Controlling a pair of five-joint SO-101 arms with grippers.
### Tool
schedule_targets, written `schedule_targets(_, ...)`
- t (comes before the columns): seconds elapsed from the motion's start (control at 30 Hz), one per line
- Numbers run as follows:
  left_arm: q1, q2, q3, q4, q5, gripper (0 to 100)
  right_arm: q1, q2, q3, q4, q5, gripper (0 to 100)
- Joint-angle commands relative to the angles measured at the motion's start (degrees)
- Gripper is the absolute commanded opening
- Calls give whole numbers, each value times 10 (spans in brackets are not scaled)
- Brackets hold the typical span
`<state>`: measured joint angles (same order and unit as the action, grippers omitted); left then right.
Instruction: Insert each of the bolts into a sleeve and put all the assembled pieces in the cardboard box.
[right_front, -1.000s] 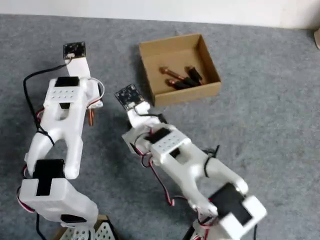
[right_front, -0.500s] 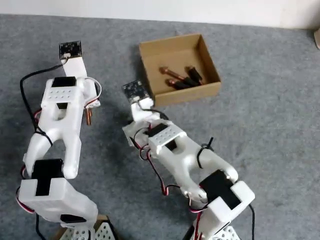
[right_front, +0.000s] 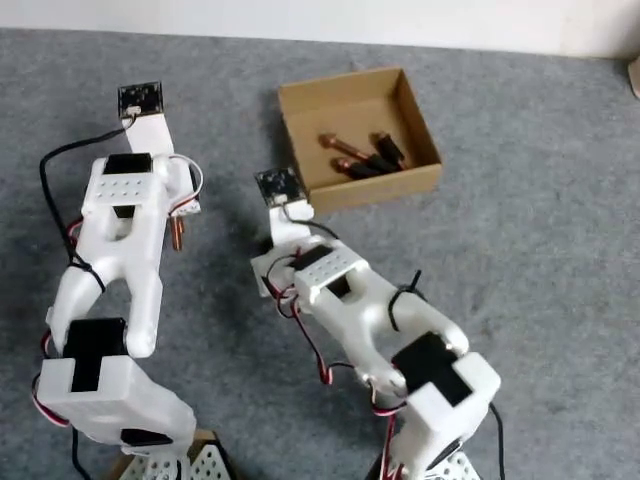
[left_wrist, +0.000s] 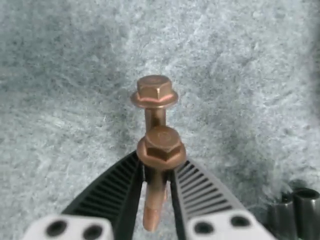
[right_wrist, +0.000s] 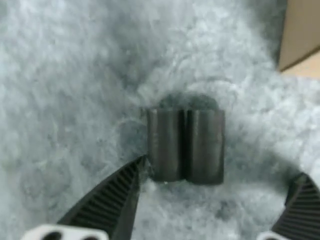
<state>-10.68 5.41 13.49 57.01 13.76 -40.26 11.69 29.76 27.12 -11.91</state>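
Note:
My left gripper (left_wrist: 160, 160) is shut on a copper bolt (left_wrist: 161, 147), held by its shaft with the hex head up. A second copper bolt (left_wrist: 155, 97) lies on the grey carpet just beyond it. Two black sleeves (left_wrist: 295, 207) stand off to one side. In the high view a bolt (right_front: 178, 232) shows beside the left arm's wrist. My right gripper (right_wrist: 220, 175) is open low over two black sleeves (right_wrist: 186, 145) that stand side by side, with one finger (right_wrist: 117, 197) beside them. The cardboard box (right_front: 410, 105) holds assembled pieces (right_front: 362, 157).
Grey carpet (right_front: 540, 230) covers the table. A corner of the box (right_wrist: 302, 30) lies just past the sleeves in the right wrist view. The right arm (right_front: 350, 300) stretches diagonally toward the box's near left corner.
The right arm has swung toward the box, with its wrist now closer to the box's near left corner. The left arm shifted slightly left, then kept still with its bolt.

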Motion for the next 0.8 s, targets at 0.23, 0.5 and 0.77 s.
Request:
schedule_targets(0.23,-2,-34,-8,-11,9,5,1,63,-104,66,-5,24)
schedule_targets(0.5,-2,-34,-7,-11,9,5,-1,60,-107,78,-1,5)
schedule_targets(0.77,-2,-34,-9,-11,8,5,-12,-64,-58,91,7,5)
